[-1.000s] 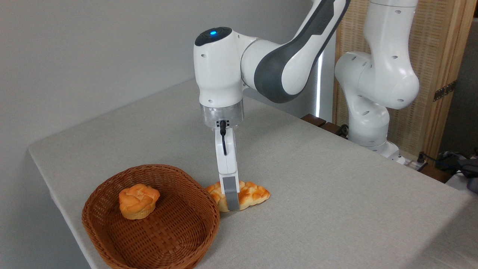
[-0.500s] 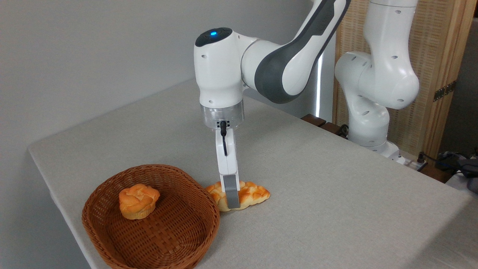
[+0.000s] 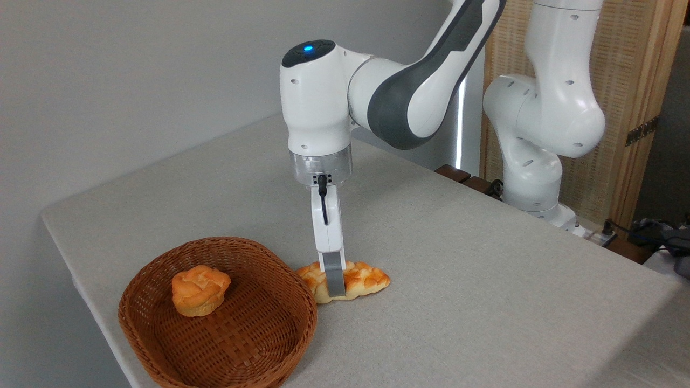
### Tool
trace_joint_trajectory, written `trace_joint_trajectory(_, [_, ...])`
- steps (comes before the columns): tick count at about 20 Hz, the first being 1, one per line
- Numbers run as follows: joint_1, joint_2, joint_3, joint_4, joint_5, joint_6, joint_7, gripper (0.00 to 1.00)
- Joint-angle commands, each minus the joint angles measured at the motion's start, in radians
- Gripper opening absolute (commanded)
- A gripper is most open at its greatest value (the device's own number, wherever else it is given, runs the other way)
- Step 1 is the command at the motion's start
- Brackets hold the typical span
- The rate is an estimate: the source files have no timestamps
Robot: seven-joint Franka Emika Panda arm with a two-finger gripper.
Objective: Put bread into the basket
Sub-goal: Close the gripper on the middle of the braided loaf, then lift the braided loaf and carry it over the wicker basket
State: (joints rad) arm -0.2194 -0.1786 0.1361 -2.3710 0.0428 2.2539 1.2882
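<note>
Bread (image 3: 360, 280) lies on the grey table (image 3: 458, 280), just right of the basket (image 3: 218, 318), its left tapered end close against the basket's rim. It is a braided loaf, golden-brown with pale creases, stretched out left to right, and not yet inside the wicker.

My gripper (image 3: 335, 288) points straight down over the middle of the loaf. From this side I see only one finger (image 3: 334, 272), a white link ending in a grey pad, and that pad crosses the near face of the loaf, its tip a little short of the tabletop. My other finger is hidden behind the first one and the loaf, but my jaws stand a little over half open and are closing; I cannot tell whether they press on the crust at all.

My wrist stands upright above, with a blue light on its top and a black cable plugged in below the metal ring. My arm (image 3: 409, 97) runs back up to the right, toward its base at the far edge of the table.

Inside the basket sits a small round orange bun (image 3: 199, 289), toward the left back part of the woven floor, well apart from the loaf.
</note>
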Motion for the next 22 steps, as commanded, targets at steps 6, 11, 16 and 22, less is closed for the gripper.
trace_joint_trajectory(6, [-0.009, -0.012, 0.0, -0.004, -0.017, -0.031, 0.011, 0.36])
trace_joint_trajectory(11, [-0.011, -0.047, -0.032, 0.022, -0.018, -0.121, 0.013, 0.38])
trace_joint_trajectory(16, [-0.011, -0.05, -0.053, 0.146, -0.101, -0.293, 0.013, 0.38])
trace_joint_trajectory(22, [-0.008, -0.042, -0.011, 0.229, -0.26, -0.359, 0.011, 0.38])
